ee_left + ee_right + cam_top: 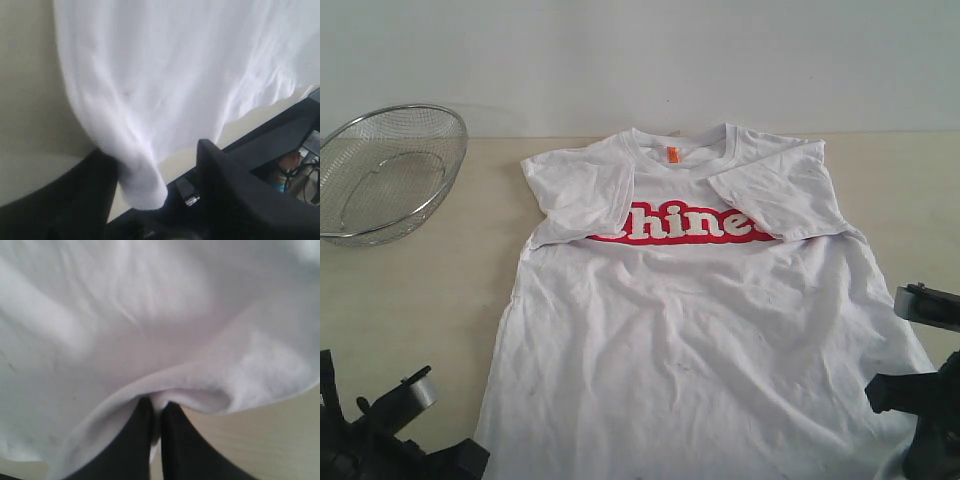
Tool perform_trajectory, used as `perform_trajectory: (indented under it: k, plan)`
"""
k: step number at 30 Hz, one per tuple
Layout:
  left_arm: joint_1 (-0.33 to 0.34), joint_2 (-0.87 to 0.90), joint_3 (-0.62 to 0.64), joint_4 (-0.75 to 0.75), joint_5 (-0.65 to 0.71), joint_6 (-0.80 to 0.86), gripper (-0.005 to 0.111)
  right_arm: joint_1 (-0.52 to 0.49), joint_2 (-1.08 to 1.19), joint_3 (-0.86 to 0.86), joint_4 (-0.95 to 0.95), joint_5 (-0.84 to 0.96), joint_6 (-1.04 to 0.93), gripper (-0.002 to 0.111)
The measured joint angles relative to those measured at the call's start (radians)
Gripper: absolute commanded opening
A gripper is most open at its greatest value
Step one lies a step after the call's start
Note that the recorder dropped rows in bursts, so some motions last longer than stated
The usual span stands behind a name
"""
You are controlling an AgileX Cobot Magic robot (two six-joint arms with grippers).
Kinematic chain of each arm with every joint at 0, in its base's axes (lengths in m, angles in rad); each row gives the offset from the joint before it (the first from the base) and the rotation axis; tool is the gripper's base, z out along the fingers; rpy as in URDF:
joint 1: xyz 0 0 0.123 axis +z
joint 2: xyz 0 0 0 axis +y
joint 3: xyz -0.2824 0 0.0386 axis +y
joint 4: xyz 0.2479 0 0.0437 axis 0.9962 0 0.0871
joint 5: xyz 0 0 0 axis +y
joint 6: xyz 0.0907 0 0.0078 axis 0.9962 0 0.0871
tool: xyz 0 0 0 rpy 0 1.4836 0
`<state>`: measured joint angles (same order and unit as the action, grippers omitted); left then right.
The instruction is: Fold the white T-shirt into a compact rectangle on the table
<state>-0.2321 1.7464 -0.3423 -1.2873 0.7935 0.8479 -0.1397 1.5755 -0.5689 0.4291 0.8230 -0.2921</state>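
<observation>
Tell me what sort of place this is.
Likely a robot lab workbench, not a home: a pale table against a plain wall, a white T-shirt spread on it for folding, and a wire mesh basket set aside.

"Chine" — chest of white T-shirt (pixel 700 330)

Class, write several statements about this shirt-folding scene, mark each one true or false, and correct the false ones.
1. Both sleeves of the white T-shirt are folded in over its chest. True.
2. The wire basket stands on the shirt. False: it stands on the table, beside the shirt and apart from it.
3. The right gripper is shut on the shirt's edge. True.
4. The left gripper is clamped shut. False: its jaws stand apart, with a fold of the shirt between them.
</observation>
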Motion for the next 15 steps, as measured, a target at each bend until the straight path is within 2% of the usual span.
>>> perform_trajectory:
  k: [5, 6, 15]
  plan:
    - [0.000, 0.024, 0.000, -0.038, -0.019, 0.065, 0.008, 0.000, 0.000, 0.000, 0.000, 0.000, -0.002, 0.000]
    - [0.000, 0.027, 0.000, -0.048, -0.029, 0.083, 0.005, 0.000, 0.000, 0.000, 0.000, 0.000, -0.002, 0.000]
    - [0.000, 0.027, 0.000, -0.109, -0.065, 0.190, 0.004, 0.000, 0.000, 0.000, 0.006, -0.001, -0.004, 0.000]
